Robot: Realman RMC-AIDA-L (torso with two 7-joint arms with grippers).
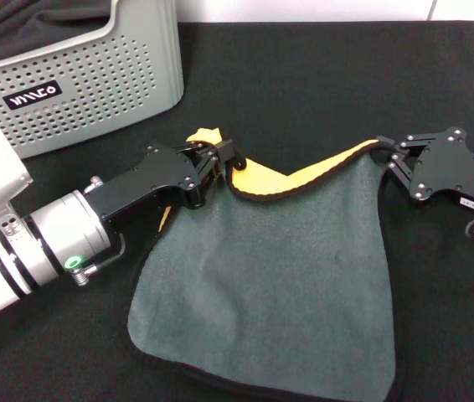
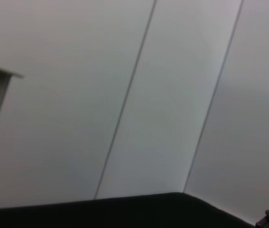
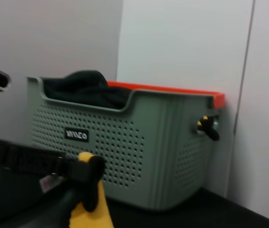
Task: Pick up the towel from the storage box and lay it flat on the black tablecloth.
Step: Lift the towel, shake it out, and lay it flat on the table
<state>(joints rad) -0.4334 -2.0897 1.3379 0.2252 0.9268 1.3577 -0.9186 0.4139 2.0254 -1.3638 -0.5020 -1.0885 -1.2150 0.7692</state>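
Observation:
The towel [image 1: 270, 276] lies grey-green side up on the black tablecloth [image 1: 321, 75], its far edge folded over to show the yellow-orange side. My left gripper [image 1: 220, 161] is shut on the towel's far left corner. My right gripper [image 1: 390, 153] is shut on its far right corner. Both corners are held slightly off the cloth and the edge sags between them. The storage box [image 1: 95, 92] stands at the far left. In the right wrist view the left gripper [image 3: 89, 178] pinches the yellow corner [image 3: 94, 213] in front of the box [image 3: 163, 156].
Dark charcoal fabric [image 3: 87, 90] is bunched inside the box, with an orange strip [image 3: 172, 89] along the box's back rim. White wall panels stand behind the table. The left wrist view shows mostly wall and the tablecloth's edge [image 2: 125, 213].

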